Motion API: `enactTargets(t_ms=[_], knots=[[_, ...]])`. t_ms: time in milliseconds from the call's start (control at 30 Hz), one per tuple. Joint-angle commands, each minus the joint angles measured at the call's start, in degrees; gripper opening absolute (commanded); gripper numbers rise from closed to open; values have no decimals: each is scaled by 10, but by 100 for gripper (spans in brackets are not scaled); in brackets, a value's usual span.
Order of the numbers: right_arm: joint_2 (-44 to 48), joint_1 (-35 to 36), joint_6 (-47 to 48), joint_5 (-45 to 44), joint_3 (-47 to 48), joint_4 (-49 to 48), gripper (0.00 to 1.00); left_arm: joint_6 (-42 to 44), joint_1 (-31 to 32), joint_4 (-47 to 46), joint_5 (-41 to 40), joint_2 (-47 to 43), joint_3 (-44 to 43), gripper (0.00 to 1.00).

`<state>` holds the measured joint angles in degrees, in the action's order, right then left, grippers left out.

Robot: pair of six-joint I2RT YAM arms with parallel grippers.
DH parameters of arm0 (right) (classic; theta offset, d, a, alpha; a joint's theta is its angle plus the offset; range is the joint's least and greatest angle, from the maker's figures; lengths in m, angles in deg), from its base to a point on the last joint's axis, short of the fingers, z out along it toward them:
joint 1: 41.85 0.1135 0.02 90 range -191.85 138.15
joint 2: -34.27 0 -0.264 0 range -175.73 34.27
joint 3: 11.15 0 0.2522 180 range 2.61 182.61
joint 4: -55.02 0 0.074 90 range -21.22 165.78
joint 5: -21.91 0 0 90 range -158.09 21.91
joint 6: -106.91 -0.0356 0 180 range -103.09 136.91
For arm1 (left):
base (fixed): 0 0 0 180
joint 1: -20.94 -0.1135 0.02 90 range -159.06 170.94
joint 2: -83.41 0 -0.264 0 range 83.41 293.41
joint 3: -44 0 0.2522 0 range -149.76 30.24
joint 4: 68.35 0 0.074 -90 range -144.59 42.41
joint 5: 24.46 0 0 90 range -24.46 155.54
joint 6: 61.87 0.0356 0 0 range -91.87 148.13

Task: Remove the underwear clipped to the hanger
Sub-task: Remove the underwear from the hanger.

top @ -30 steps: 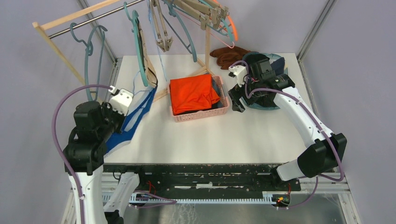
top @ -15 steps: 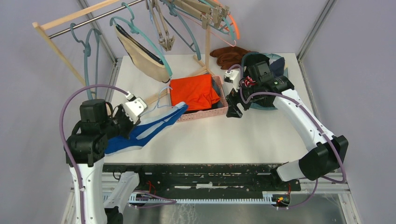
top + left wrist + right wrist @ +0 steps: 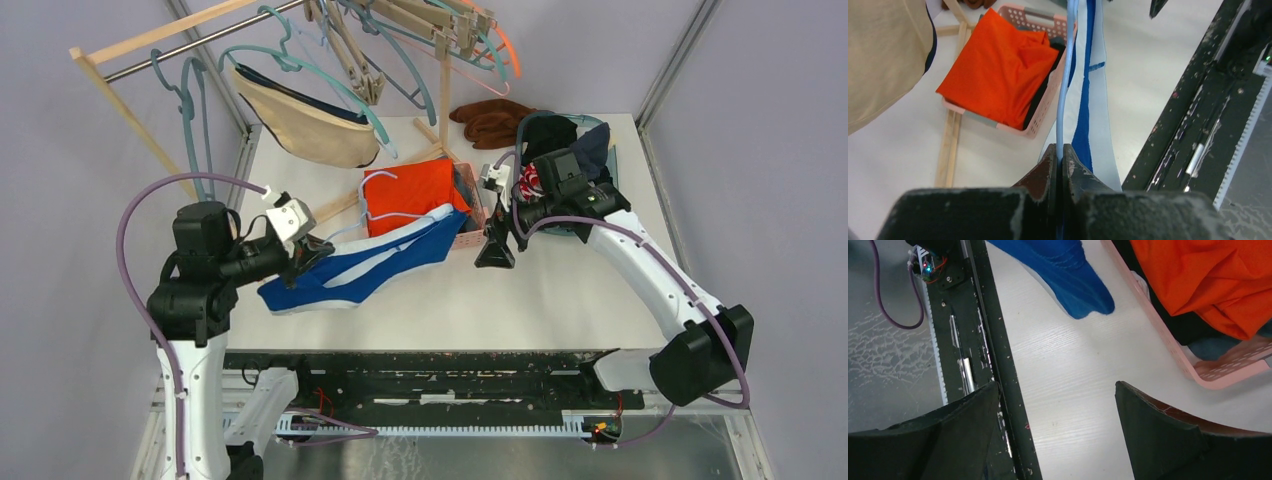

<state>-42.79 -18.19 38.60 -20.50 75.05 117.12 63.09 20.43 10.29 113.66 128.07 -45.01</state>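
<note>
**Top external view: blue brief on hanger, carried by left arm**

Top external. Item: royal blue and white brief, stretched well above the bench from the left end effector towards the pink basket. Second item: beige brief, clipped on a teal hanger up at the rack, well apart from both arms. Right end effector spread wide, empty, just beside the basket and near the blue brief's far end.

Left wrist. Fingers pressed together on the thin wire of a pale-blue hanger; the blue brief hangs along it. Clips not visible.

Right wrist. Jaws wide apart, nothing between them; the blue brief's tip lies ahead, beside the basket rim and orange garment.

Handling, judged: light, limp, stretchy fabric, not fragile. Best hold is a pinch on the free far end, pulling away from the hanger.

Labels, writing: none legible.
</note>
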Motion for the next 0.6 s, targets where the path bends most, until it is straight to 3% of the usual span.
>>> enactTargets(t_ms=[0, 200, 567], knots=[[31, 2, -57, 12, -35, -120, 93, -99, 1, -135, 80, 8, 17, 3], [87, 1, -129, -3, -110, -269, 92, -168, 2, -213, 113, 23, 44, 3], [143, -39, -233, 2, -182, -435, 88, -214, 2, -242, 165, 32, 67, 3]])
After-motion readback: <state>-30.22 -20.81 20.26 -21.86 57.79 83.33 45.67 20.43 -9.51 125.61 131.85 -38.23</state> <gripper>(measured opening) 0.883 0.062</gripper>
